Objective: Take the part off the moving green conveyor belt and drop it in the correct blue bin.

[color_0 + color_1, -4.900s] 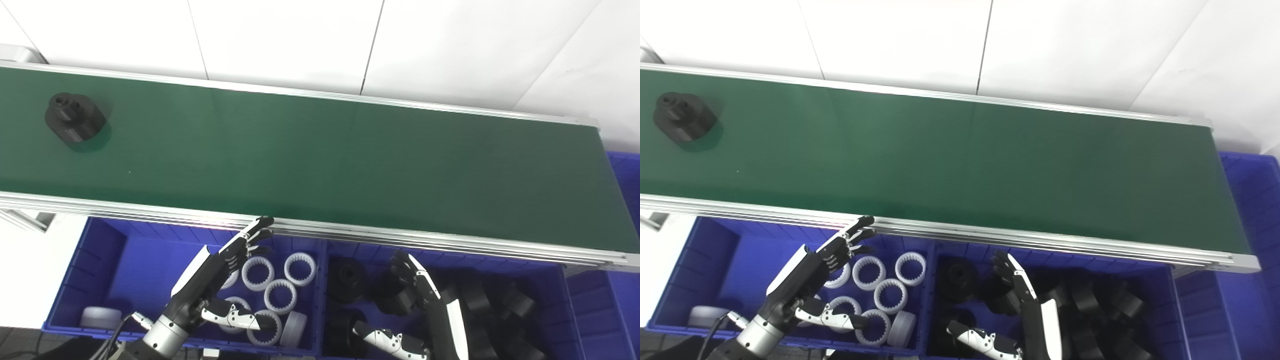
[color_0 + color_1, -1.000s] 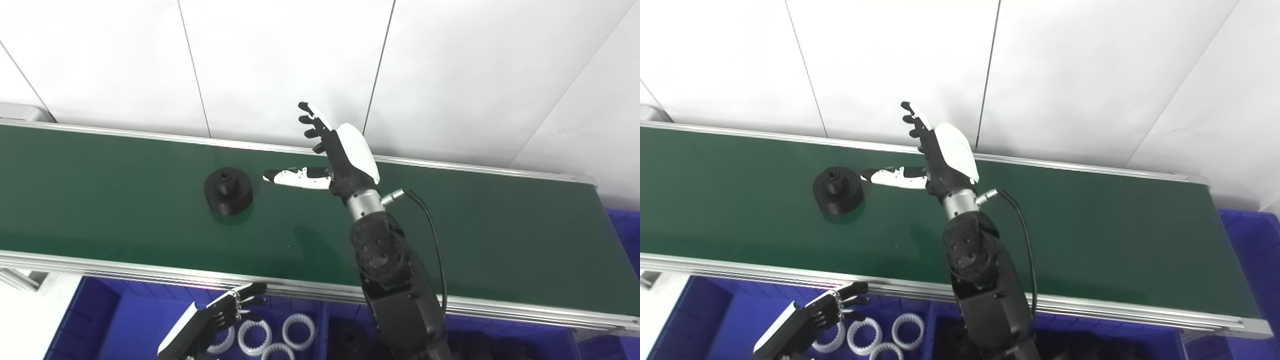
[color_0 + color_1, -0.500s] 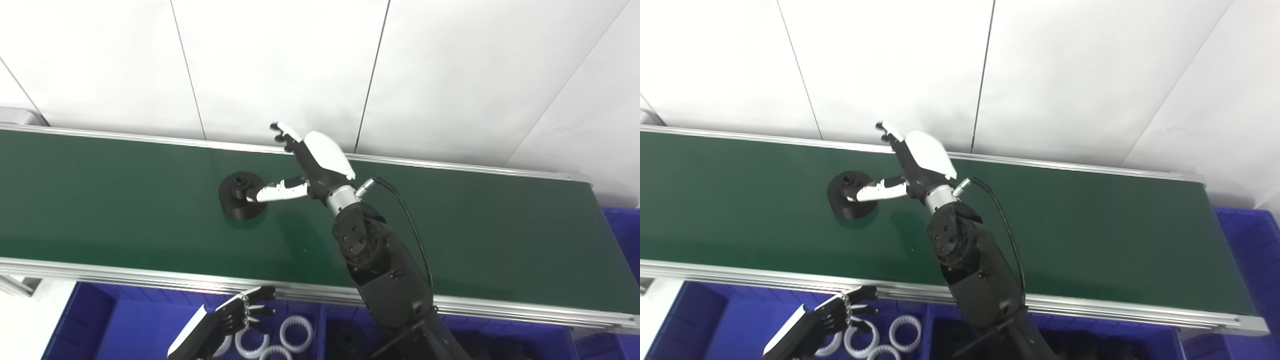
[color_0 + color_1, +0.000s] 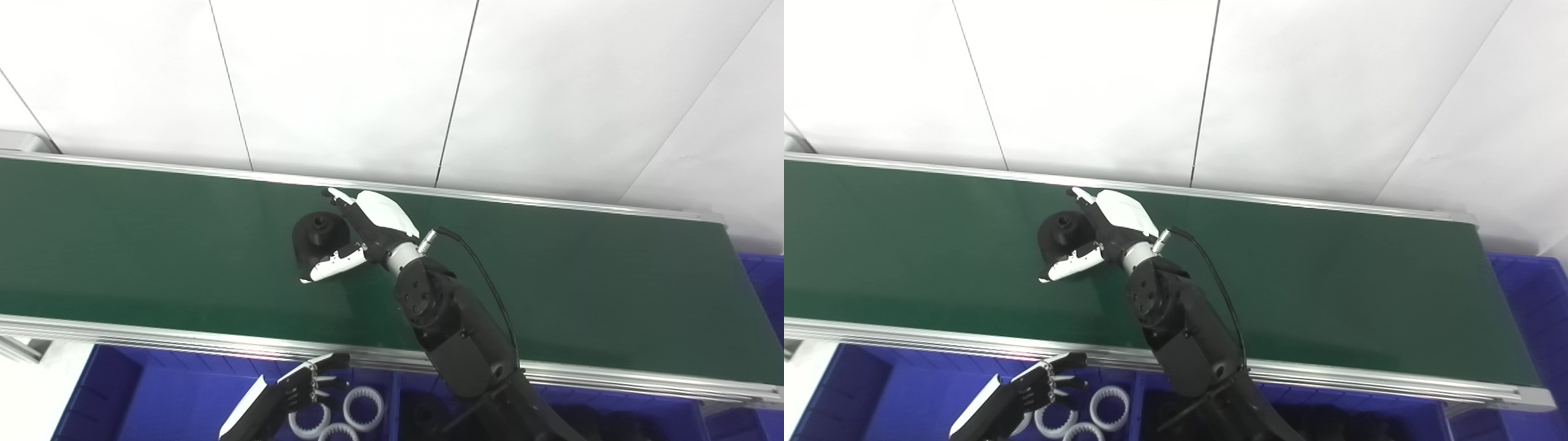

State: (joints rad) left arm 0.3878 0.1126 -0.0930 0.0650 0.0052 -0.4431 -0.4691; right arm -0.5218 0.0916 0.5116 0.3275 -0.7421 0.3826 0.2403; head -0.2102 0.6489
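A black round part [image 4: 318,236] with a raised hub sits on the green conveyor belt [image 4: 153,245], near its middle. My right hand [image 4: 361,236] reaches over the belt and cups the part, with the thumb in front of it and the fingers behind it. The hand is open around the part and the part still rests on the belt. My left hand [image 4: 278,398] is open and empty, low over the left blue bin [image 4: 122,392]. The same scene shows in the right eye view, with the part [image 4: 1062,236] and the right hand [image 4: 1105,229].
The left blue bin holds white toothed rings [image 4: 361,401]. The right blue bin [image 4: 429,416] holds black parts, mostly hidden by my right arm. Another blue bin [image 4: 762,288] stands at the belt's right end. A white wall runs behind the belt.
The part has ridden to the right on the belt. My right hand has dropped lower and come around it, thumb in front and fingers behind. The left hand has barely moved.
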